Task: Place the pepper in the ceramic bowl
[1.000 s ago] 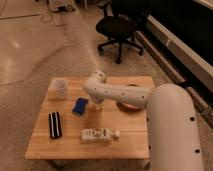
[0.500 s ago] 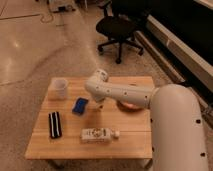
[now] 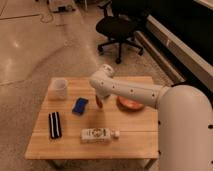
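The pepper, small and dark red, sits at the tip of my gripper, which points down over the wooden table between the blue sponge and the bowl. The gripper is shut on the pepper and holds it just above the tabletop. The ceramic bowl, round and orange-red, stands on the table just right of the gripper, partly hidden behind my white arm.
A blue sponge lies just left of the gripper. A white translucent cup stands at the back left. A black striped object and a white bottle lie near the front. A black office chair stands behind the table.
The wrist has risen a little and shifted slightly right towards the bowl; the gripper tip with the pepper stays between sponge and bowl.
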Controlling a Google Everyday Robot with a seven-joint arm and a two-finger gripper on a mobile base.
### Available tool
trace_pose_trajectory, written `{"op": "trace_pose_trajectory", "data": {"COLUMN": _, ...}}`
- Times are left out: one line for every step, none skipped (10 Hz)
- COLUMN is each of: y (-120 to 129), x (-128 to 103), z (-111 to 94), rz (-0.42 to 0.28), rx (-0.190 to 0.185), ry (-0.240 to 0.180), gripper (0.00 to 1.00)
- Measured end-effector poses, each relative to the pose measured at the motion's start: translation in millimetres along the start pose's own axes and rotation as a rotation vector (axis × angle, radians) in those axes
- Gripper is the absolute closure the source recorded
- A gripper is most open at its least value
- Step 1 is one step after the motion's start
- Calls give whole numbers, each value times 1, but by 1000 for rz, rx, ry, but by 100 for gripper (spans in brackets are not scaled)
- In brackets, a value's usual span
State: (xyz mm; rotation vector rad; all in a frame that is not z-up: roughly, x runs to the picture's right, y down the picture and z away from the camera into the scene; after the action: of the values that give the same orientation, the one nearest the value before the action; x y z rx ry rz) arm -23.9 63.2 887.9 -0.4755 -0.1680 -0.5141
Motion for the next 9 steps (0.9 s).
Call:
{"op": "trace_pose_trajectory", "data": {"y": -2, "x": -3, "z": 2, "rz": -58, "rx": 2, "ry": -45, "gripper": 32}}
{"op": "trace_pose_trajectory", "data": {"y": -3, "x": -2, "z": 3, "rz": -105, "rx": 9, "ry": -89, "gripper": 25}}
{"op": "trace_pose_trajectory", "data": {"y": -4, "x": 1, "z": 5, "rz": -164, "rx": 19, "ry": -144, "gripper": 20}}
{"op": "trace_pose_trajectory", "data": {"y": -7, "x": -2, "z": 7, "rz": -216, "rx": 29, "ry": -167, "gripper": 20}}
{"op": "trace_pose_trajectory", "data": {"y": -10, "x": -4, "z": 9, "rz": -277, "rx": 41, "ry": -194, "gripper": 20}}
{"op": "trace_pose_trajectory", "data": {"y": -11, "x": 0, "z": 15, "rz": -380, "rx": 43, "ry": -254, "gripper": 20}}
{"op": "trace_pose_trajectory", "data": {"y": -14, "x": 0, "z": 19, "rz": -446, "rx": 46, "ry": -282, "gripper": 20}}
{"op": "trace_pose_trajectory", "data": {"y": -18, "x": -4, "z": 23, "rz": -508, "rx": 48, "ry": -293, "gripper": 20}}
{"op": "trace_pose_trajectory", "data": {"y": -20, "x": -6, "z": 28, "rz": -566, "rx": 41, "ry": -300, "gripper": 20}}
